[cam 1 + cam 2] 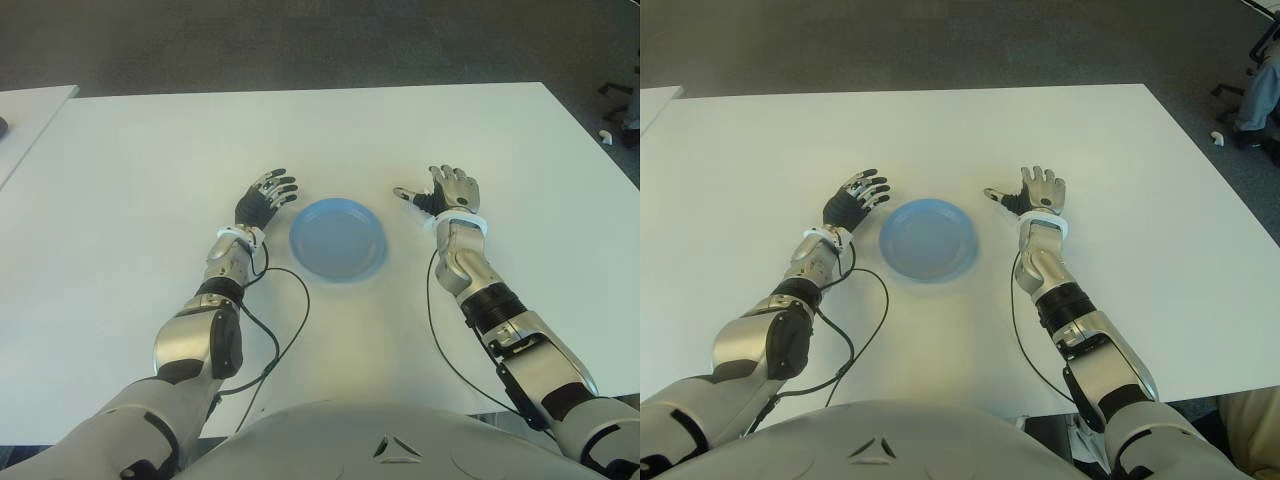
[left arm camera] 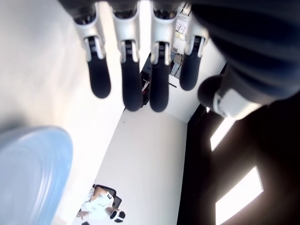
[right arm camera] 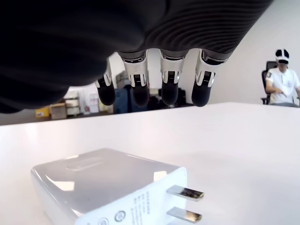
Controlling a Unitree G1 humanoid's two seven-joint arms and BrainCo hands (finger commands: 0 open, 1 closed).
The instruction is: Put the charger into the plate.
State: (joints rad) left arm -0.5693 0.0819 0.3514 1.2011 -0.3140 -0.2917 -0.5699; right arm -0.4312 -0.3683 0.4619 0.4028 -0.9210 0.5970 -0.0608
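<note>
Right hand (image 1: 452, 190) hovers over the charger (image 3: 108, 187), fingers apart; it should close around its sides before lifting toward the plate (image 1: 338, 240).

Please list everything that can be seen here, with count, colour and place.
table: one, white, in front of the robot
plate: one, blue, empty, table centre, between the hands
charger: one, white, two prongs, lying on the table under the right robot hand; hidden in the eye views
side table: one, white, far left
people: at least two, one in white, seated far off, seen in the right wrist view; legs in blue jeans and khaki trousers at the right of the right eye view
cables: three, black, two by the left forearm, one by the right
left robot hand: one, fingers spread, holds nothing, left of the plate
right robot hand: one, fingers extended, over the charger, not grasping it
</note>
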